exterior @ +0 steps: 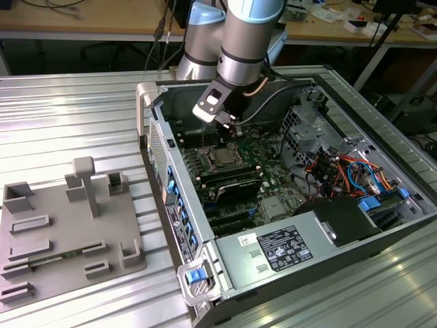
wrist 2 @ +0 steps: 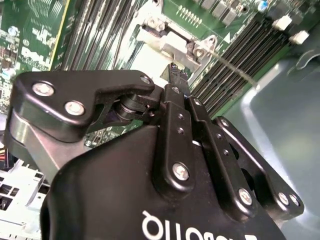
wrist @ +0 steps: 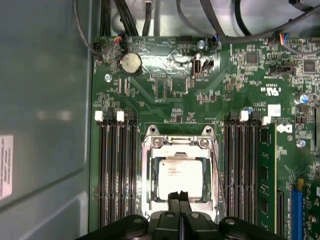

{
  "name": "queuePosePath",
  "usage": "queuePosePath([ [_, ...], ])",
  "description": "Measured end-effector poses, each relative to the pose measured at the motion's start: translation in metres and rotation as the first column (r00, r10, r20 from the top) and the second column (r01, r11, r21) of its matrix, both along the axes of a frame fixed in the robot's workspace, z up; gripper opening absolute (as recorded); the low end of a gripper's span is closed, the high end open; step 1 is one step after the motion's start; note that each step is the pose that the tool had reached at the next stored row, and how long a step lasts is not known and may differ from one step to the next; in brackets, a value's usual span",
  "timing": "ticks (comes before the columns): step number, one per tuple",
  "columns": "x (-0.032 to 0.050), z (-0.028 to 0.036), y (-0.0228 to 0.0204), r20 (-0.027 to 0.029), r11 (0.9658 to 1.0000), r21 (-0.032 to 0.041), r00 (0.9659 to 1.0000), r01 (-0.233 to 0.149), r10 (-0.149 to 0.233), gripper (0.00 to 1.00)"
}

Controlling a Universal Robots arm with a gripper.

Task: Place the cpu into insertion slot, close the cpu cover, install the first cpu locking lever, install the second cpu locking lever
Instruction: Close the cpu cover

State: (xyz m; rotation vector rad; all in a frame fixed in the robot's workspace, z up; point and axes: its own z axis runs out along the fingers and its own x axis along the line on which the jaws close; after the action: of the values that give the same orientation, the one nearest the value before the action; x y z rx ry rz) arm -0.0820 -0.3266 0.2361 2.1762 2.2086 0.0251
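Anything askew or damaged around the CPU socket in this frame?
Nothing damaged. The cpu sits square inside the cpu cover. Only the two thin locking levers stand away from the frame, seemingly unlatched; the gripper rests shut at the cover's edge.

Right under my claw the cpu lies bare inside the cpu cover. Close on both sides of me rise memory slots, and cables crowd the far edge of the board ahead of my tips.
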Motion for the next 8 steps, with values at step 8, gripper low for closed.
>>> queuePosePath([
  [8, -0.0039, -0.0135, -0.0006, -0.0001, 1.0000, -0.0009, 1.0000, 0.000, 0.000, 0.11],
])
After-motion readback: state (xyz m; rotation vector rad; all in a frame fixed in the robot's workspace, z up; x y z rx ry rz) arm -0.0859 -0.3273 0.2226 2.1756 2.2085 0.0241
